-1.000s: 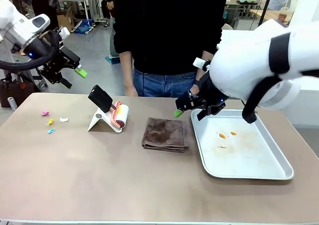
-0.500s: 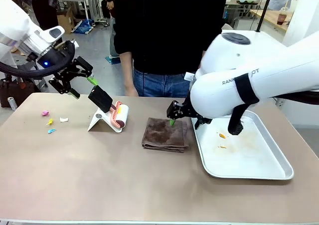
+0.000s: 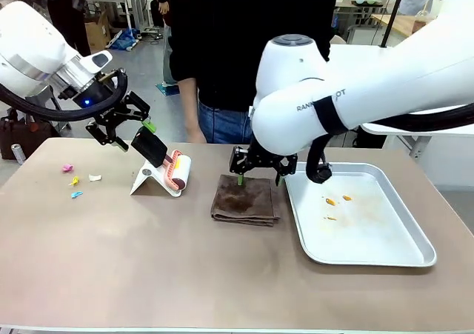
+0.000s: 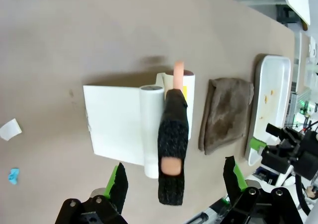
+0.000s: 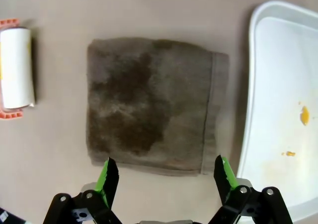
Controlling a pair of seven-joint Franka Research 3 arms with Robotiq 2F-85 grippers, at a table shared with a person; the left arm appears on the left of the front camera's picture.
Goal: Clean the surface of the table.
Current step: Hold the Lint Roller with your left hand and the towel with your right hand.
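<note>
With the right claw spread wide over the brown cloth on the tan worktop before the person, and the left claw equally agape near the lint roller's handle, each should descend squarely, as the cloth looks perhaps damp.

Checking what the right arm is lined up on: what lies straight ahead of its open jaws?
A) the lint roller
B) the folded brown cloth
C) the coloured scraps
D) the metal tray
B: in the right wrist view the right gripper, with its jaws wide apart, points at the brown cloth; the tray lies off to one side.
</note>
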